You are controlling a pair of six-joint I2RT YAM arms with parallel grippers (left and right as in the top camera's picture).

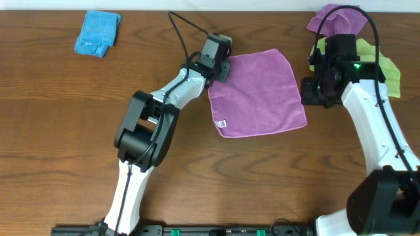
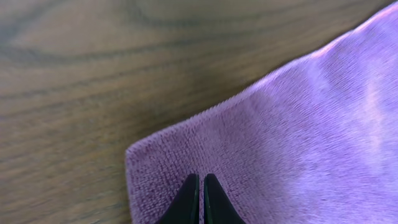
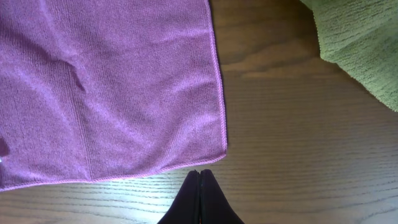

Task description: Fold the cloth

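The purple-magenta cloth (image 1: 259, 92) lies spread flat on the wooden table, with its white tag (image 1: 222, 122) at the near left corner. My left gripper (image 1: 220, 64) is at the cloth's far left corner. In the left wrist view its fingers (image 2: 201, 177) are shut, with the tips over the cloth (image 2: 298, 137) just inside that corner. My right gripper (image 1: 314, 88) is beside the cloth's right edge. In the right wrist view its fingers (image 3: 199, 172) are shut and empty over bare wood, just off a corner of the cloth (image 3: 112, 87).
A bunched-up purple cloth (image 1: 338, 19) and a lime-green towel (image 1: 388, 69) lie at the far right behind the right arm; the towel also shows in the right wrist view (image 3: 367, 43). A folded blue cloth (image 1: 97, 33) lies at the far left.
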